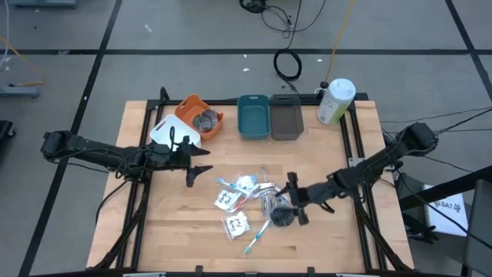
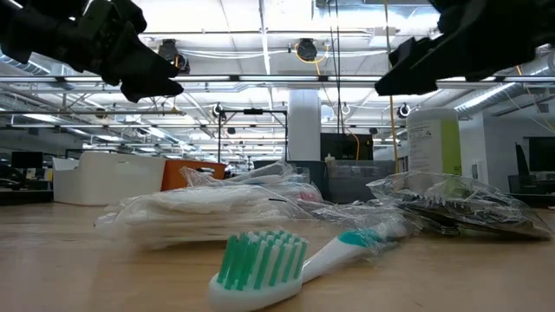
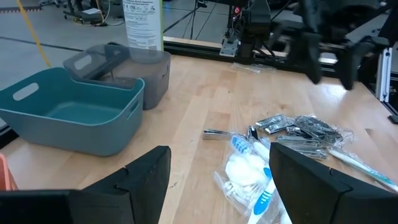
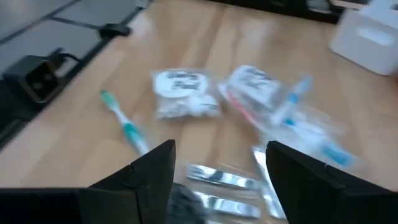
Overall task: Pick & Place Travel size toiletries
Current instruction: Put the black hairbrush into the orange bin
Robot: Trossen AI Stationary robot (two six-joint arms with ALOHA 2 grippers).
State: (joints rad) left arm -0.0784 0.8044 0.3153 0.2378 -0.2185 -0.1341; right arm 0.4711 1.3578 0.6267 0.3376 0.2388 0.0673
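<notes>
The travel size toiletries (image 1: 250,201) lie in a loose heap on the wooden table (image 1: 177,238), in its middle toward the front edge. Nearest the front is a teal-white toothbrush (image 1: 257,236), lying unwrapped and a little apart from the rest; in the low view its bristled head fills the foreground. Just behind it sit two white clear-wrapped packets (image 1: 231,211), close together. Farther in are more wrapped pieces with blue-handled toothbrushes (image 3: 252,177) and some small silver tubes (image 3: 292,127), touching or overlapping one another. A dark grey round disc (image 1: 281,216) seems to lie at the heap's right edge, though the arm above makes it hard to be sure.

The right tool (image 1: 295,201) hangs over that right edge of the heap, its fingers spread wide with nothing between them; the right wrist view looks down past them onto the tubes and packets. The left tool (image 1: 201,171) hovers well to the left of the heap and slightly behind it, fingers also spread and empty.

Along the back edge stand four bins in a row: a white bin (image 1: 171,132), an orange bin (image 1: 194,112) with something grey inside, a teal bin (image 1: 253,117) and a grey bin (image 1: 286,119). A big white-and-green bottle (image 1: 336,101) stands upright at the far right corner.
</notes>
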